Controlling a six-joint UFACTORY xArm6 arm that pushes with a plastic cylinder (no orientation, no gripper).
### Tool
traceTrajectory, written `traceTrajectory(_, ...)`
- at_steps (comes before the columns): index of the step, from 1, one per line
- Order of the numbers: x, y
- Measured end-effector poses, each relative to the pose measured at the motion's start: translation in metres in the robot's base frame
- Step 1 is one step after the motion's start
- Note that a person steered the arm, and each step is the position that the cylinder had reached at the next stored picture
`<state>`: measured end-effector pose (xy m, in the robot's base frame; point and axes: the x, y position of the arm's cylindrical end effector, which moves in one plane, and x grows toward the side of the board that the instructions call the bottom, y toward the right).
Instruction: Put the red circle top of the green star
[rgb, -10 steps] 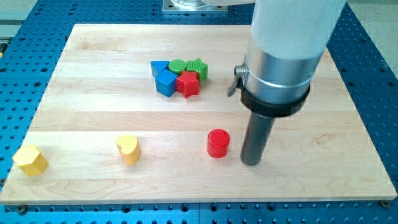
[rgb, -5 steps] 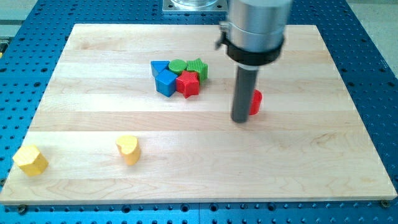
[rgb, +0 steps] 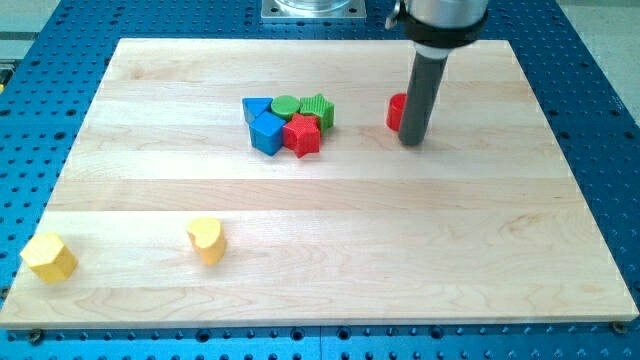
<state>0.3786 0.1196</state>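
Note:
The red circle (rgb: 396, 112) stands on the wooden board at the upper middle right, partly hidden behind my rod. My tip (rgb: 413, 141) rests on the board just to the right of it and slightly toward the view's bottom, touching or nearly touching it. The green star (rgb: 319, 108) sits at the right end of a cluster to the left of the red circle, about 75 pixels away.
The cluster also holds a green circle (rgb: 287, 105), a blue triangle (rgb: 256, 108), a blue block (rgb: 267, 131) and a red star (rgb: 302, 134). A yellow heart (rgb: 206, 239) and a yellow hexagon (rgb: 48, 257) sit near the view's bottom left. The board's top edge (rgb: 300, 42) is close by.
The red circle has gone from the lower middle of the board up toward the view's top, now level with the cluster. My tip moved up and right with it.

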Motion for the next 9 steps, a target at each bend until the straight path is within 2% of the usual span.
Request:
traceTrajectory(1, -0.038, 0.002)
traceTrajectory(2, -0.046, 0.042)
traceTrajectory(3, -0.072, 0.026)
traceTrajectory(5, -0.075, -0.049)
traceTrajectory(6, -0.048, -0.015)
traceTrajectory(7, -0.022, -0.055)
traceTrajectory(8, -0.053, -0.062)
traceTrajectory(9, -0.073, -0.097)
